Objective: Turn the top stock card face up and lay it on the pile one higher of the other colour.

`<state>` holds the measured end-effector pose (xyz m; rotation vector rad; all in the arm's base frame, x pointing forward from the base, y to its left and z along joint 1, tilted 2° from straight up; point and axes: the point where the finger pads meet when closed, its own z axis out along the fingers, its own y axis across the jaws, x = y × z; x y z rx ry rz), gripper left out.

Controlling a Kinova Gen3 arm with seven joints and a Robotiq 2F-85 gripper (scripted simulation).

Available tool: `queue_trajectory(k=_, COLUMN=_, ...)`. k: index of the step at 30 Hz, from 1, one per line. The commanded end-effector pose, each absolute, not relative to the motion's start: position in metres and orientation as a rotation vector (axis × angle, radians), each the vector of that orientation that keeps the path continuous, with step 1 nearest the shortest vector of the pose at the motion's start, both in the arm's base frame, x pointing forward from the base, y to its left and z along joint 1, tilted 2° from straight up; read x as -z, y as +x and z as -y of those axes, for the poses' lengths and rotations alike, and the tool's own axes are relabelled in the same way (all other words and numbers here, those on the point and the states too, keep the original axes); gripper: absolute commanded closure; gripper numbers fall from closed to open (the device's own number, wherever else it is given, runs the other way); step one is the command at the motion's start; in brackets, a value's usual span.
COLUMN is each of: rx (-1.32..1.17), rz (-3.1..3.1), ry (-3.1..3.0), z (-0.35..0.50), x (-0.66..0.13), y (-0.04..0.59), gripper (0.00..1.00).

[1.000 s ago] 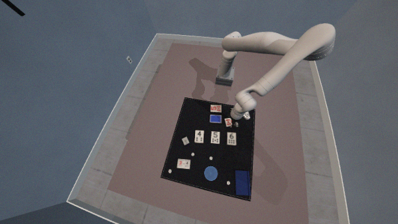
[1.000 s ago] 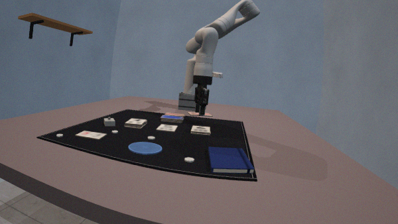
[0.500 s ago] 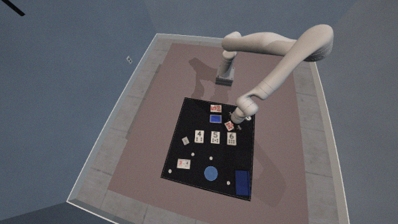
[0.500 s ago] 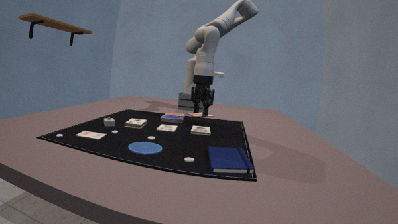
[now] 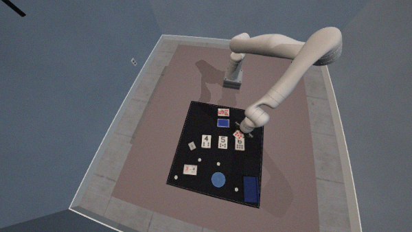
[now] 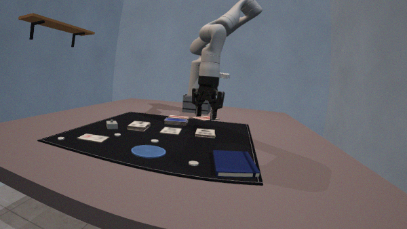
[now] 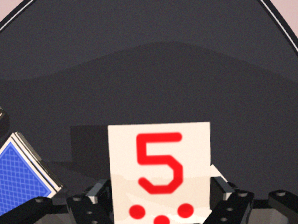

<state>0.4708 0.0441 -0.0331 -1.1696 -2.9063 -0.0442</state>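
Top view: black 4 pile (image 5: 206, 141) | black 5 pile (image 5: 222, 142) | black 6 pile (image 5: 239, 144), likely target: other colour, 1 higher | blue-backed stock (image 5: 223, 123) behind | gripper (image 5: 242, 132) pinching red 5 card (image 7: 160, 173) face up by its edges, just behind the 6, not yet laid.

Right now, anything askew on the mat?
Yes. The red 5 card held in the claw sits turned diagonally in the top view, while the 4, 5 and 6 piles lie square. The small grey block left of them is also skewed.
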Motion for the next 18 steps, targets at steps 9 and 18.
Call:
queue_trajectory(k=9, rx=0.061, rz=3.024, ry=-0.822, z=-0.044, x=0.030, y=0.495, gripper=0.28)
queue_trajectory(k=18, rx=0.062, rz=3.092, ry=-0.531, z=-0.044, x=0.028, y=0.512, gripper=0.28)
